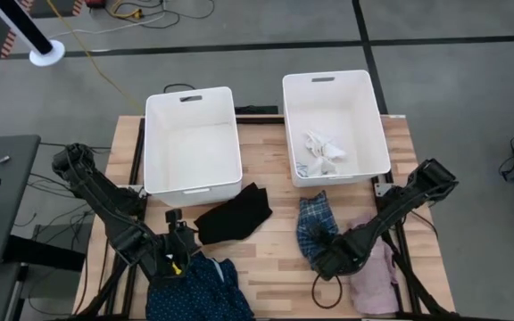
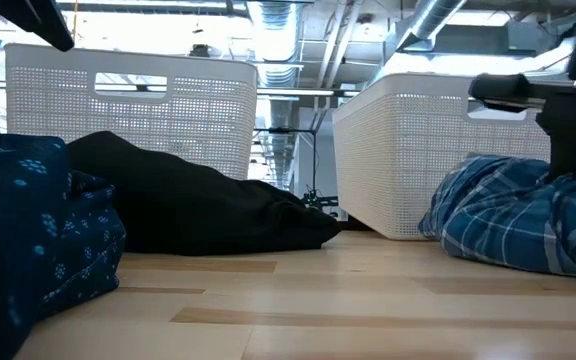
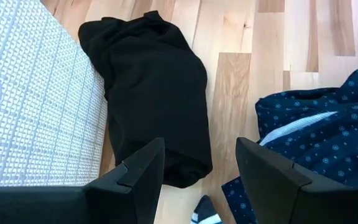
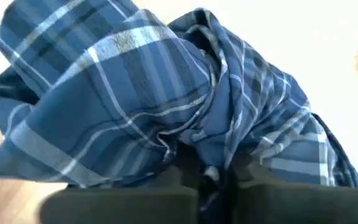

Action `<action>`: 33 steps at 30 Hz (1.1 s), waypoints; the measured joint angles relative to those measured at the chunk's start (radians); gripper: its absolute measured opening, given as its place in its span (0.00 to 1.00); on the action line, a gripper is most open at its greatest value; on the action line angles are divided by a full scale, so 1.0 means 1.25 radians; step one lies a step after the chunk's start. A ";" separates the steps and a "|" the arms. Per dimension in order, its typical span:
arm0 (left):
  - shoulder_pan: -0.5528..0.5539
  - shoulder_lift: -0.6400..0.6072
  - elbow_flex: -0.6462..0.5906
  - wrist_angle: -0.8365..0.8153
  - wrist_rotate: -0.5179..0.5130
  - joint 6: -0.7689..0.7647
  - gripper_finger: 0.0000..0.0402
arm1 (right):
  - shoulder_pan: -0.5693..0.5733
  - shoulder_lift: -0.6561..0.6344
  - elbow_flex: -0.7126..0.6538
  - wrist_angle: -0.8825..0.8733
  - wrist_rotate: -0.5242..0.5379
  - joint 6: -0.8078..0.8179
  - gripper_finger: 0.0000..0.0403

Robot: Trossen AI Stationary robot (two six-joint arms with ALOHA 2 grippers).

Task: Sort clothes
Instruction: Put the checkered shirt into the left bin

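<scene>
A black garment (image 1: pixel 233 215) lies on the table in front of the left bin (image 1: pixel 193 178); it also shows in the left wrist view (image 3: pixel 151 87). A navy patterned garment (image 1: pixel 194 287) lies at the near left. My left gripper (image 3: pixel 201 149) is open and empty between the two, just short of the black garment's near end. A blue plaid garment (image 1: pixel 313 220) lies at centre right, with a pale pink one (image 1: pixel 377 276) beside it. My right gripper (image 1: pixel 327 252) is shut on the plaid garment (image 4: pixel 166 93). White garments (image 1: pixel 322 153) lie in the right bin (image 1: pixel 377 125). My right gripper pinches a bunched fold of the blue plaid garment (image 4: pixel 211 163) between its two fingers, at the garment's near end. The fingers come from above, slanting down. The rest of the garment (image 2: pixel 513 220) lies heaped on the table.
The two white bins stand side by side at the far half of the table. Bare wood (image 1: pixel 279 267) shows between the navy and plaid garments. A bit of striped cloth (image 3: pixel 205 214) shows beneath my left gripper.
</scene>
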 joint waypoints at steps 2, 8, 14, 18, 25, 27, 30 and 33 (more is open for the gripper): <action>0.001 0.000 0.000 0.001 0.000 0.000 0.48 | -0.005 0.000 -0.001 0.005 0.000 0.011 0.04; 0.001 0.000 0.000 0.011 0.000 0.007 0.48 | -0.010 0.003 0.028 0.004 0.014 0.073 0.02; 0.002 0.000 0.000 0.075 -0.015 0.082 0.48 | 0.008 0.007 0.112 0.008 0.070 0.073 0.01; 0.002 0.000 0.000 0.132 -0.062 0.166 0.48 | 0.017 0.007 0.173 -0.009 0.113 0.066 0.00; 0.014 0.000 0.000 0.299 -0.157 0.394 0.49 | 0.023 0.006 0.295 -0.035 0.181 0.021 0.00; 0.025 0.000 0.000 0.345 -0.164 0.463 0.51 | 0.028 0.006 0.332 -0.036 0.199 -0.004 0.00; 0.044 0.005 0.000 0.415 -0.167 0.553 0.55 | 0.031 0.005 0.390 -0.035 0.224 -0.033 0.00; 0.062 0.024 0.000 0.487 -0.165 0.638 0.62 | 0.031 0.005 0.449 -0.036 0.226 -0.050 0.00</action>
